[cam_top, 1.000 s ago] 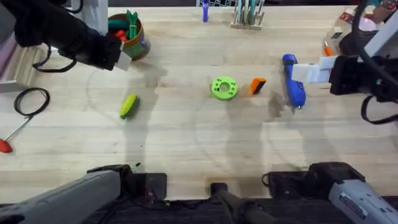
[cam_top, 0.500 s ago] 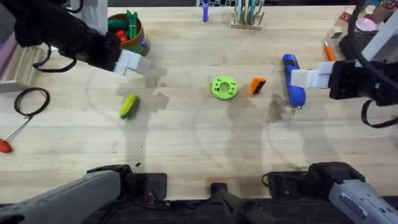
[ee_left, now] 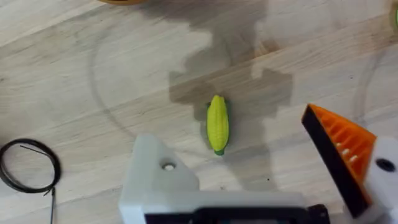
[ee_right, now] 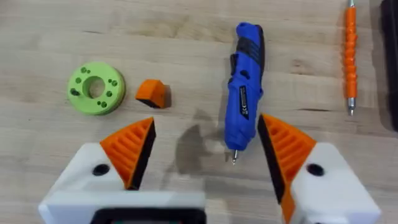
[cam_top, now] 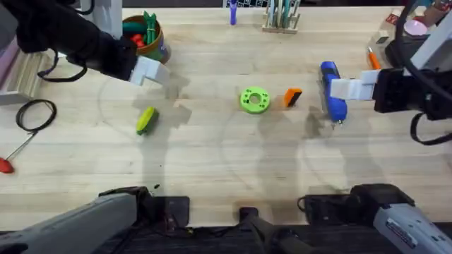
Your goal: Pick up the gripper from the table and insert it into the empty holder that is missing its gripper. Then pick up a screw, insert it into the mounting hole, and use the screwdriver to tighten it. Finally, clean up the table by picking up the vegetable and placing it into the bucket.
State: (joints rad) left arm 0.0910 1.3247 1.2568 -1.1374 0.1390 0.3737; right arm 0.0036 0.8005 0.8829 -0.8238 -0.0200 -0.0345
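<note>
We have both arms hovering over the table with nothing in hand. In the right wrist view our right gripper [ee_right: 205,158] stands wide open and empty, its orange pads [ee_right: 132,149] either side of the blue screwdriver [ee_right: 244,93], which lies flat a little right of frame centre. The loose orange gripper [cam_top: 292,97] sits just right of the green disc [cam_top: 254,99] at mid-frame overhead, apart from it.

Our left gripper [cam_top: 150,70] hangs at the upper left, above the corn-like vegetable [ee_left: 217,122]. It carries one orange tip [ee_left: 339,146] while the other white holder [ee_left: 157,177] is bare, so that is the socket to fill; it is fully open.

The step in hand looks like fetching the orange piece. We judge the right arm should shift left, off the screwdriver, centre the wedge between the pads, and close on its flat sides so it does not twist. We should keep clear of the disc when descending. The bucket [cam_top: 145,39] waits at the upper left.
</note>
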